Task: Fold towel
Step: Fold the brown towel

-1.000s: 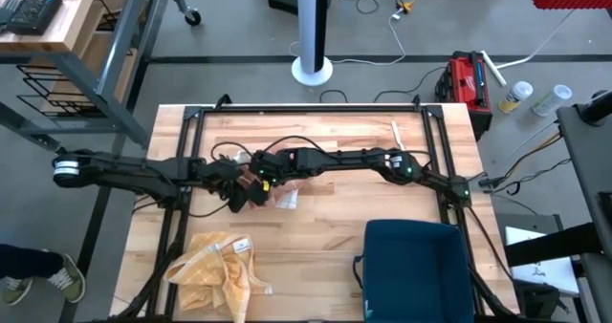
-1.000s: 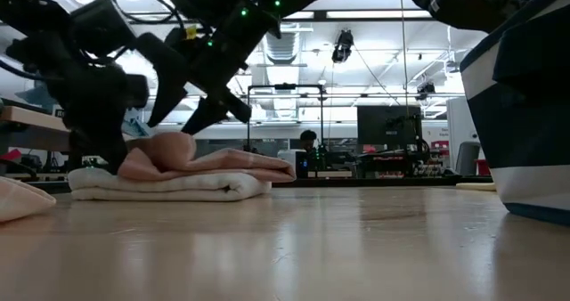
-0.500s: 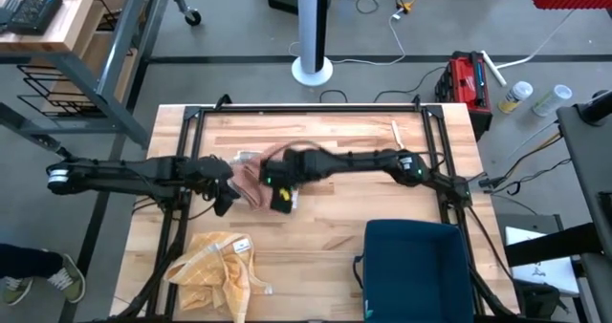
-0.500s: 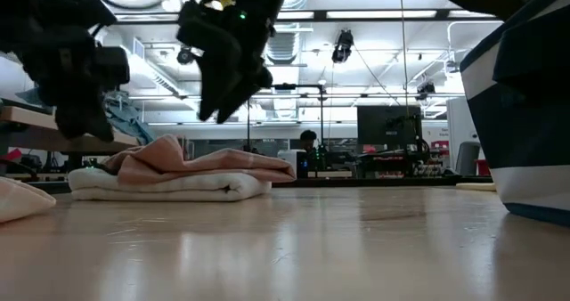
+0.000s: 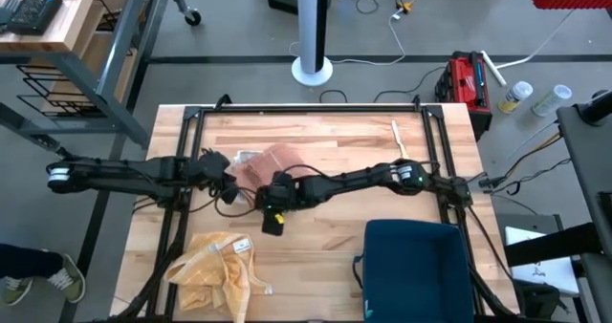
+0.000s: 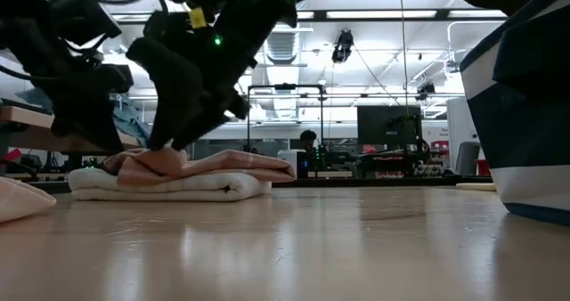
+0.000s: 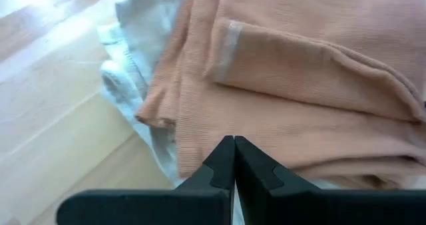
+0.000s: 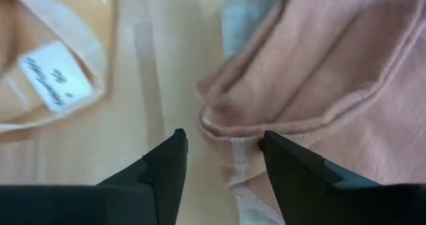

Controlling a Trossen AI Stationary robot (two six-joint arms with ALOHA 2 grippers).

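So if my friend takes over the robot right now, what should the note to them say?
Left gripper: shut, empty, beside the pink towel.
Right gripper: open, empty, above the pink towel's edge.
Things: pink towel lies partly folded on a white towel mid-table. A yellow towel lies crumpled at the table's near edge. A dark blue bin stands on the right.
Done: pink towel looks partly folded.
Left: the rest of the pink towel's folding, then probably the yellow towel.

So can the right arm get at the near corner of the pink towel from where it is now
Probably yes. The right gripper hangs open just above the pink towel, its fingers straddling the folded corner with nothing between. The left gripper is shut, close by on the towel's other side, but seems clear of that corner.
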